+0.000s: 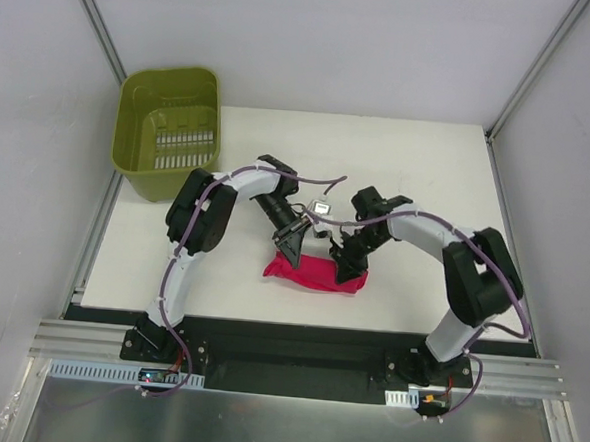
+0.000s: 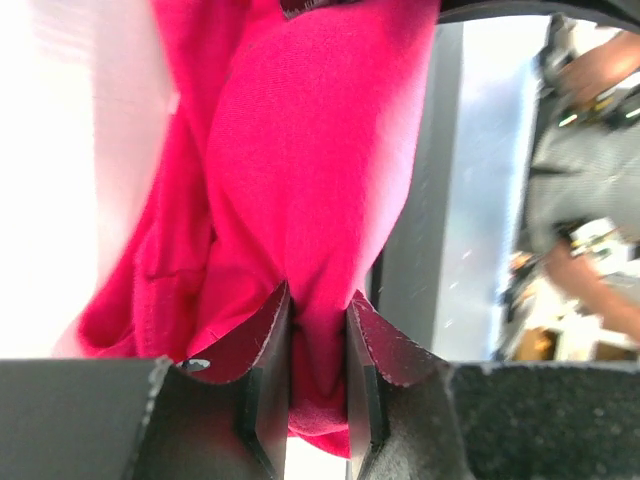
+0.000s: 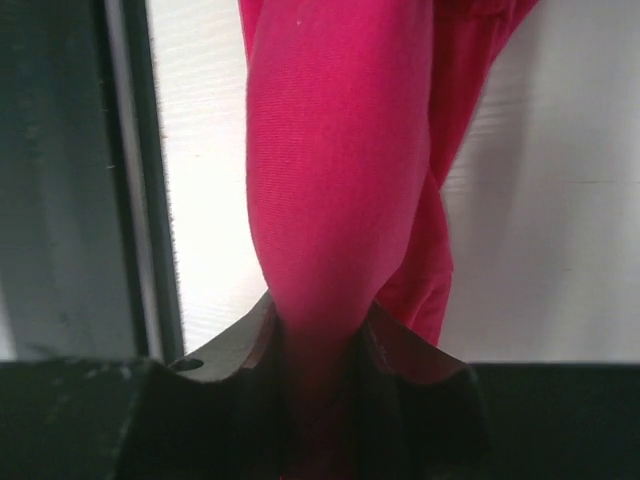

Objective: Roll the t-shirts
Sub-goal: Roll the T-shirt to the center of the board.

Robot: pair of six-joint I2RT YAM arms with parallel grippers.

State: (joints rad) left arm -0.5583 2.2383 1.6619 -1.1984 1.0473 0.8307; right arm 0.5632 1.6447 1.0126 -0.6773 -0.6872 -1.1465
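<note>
The magenta-red t-shirt (image 1: 315,273) lies bunched in a short roll on the white table near the front middle. My left gripper (image 1: 292,244) is at its left end and is shut on a fold of the t-shirt (image 2: 310,200). My right gripper (image 1: 350,267) is at its right end and is shut on another fold of the t-shirt (image 3: 340,190). In both wrist views the fabric is pinched between the fingers and hangs away from them over the table.
A green plastic basket (image 1: 168,130) stands at the back left corner of the table (image 1: 418,168). The table's front edge and a black rail (image 1: 288,333) run just in front of the t-shirt. Grey walls enclose the sides and back.
</note>
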